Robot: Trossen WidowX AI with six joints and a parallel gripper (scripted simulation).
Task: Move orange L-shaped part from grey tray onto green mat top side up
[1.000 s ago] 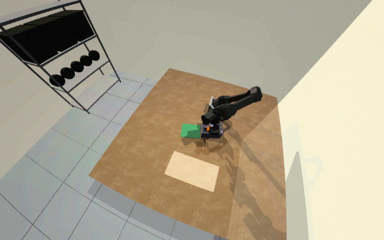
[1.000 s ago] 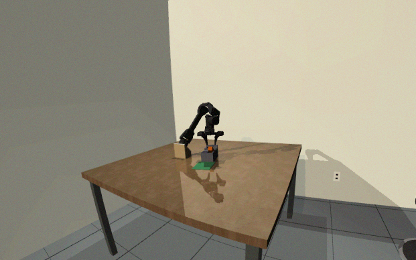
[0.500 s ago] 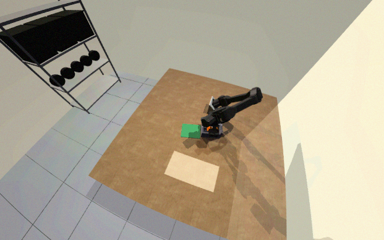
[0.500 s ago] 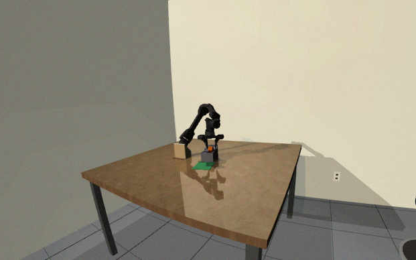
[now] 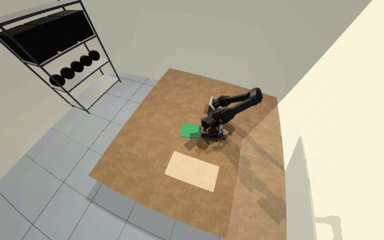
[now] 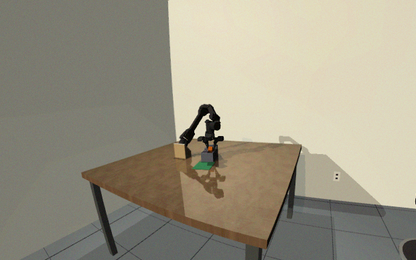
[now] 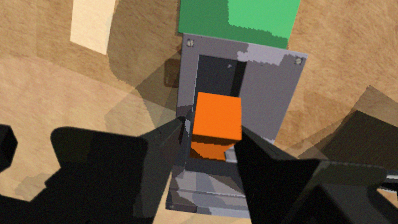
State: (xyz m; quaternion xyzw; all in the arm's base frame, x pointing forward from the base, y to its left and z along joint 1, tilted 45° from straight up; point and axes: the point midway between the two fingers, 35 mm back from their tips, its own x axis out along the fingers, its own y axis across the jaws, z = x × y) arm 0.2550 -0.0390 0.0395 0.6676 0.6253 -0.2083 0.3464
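The orange part (image 5: pixel 217 129) (image 6: pixel 210 149) (image 7: pixel 217 115) is tipped up in the pocket of the grey tray (image 6: pixel 206 157) (image 7: pixel 270 100). Its raised end stands above the rim, with a dark hollow of the pocket showing beyond it in the wrist view. My gripper (image 6: pixel 210 145) (image 7: pixel 209 125) is partly open, its fingers on either side of the raised end. The right finger is at or very near the part's side; a narrow gap shows at the left finger. The part's lower end is mostly hidden. The green mat (image 5: pixel 187 130) (image 6: pixel 203 165) (image 7: pixel 265 20) lies against the tray's far side in the wrist view.
The wooden table (image 5: pixel 140 145) (image 6: pixel 158 181) carries the arm's pale base block (image 6: pixel 179 151), near the tray. A pale rectangular patch (image 5: pixel 192 171) shows on the table. A shelf rack (image 5: pixel 88 111) stands off the table at the left in the top view.
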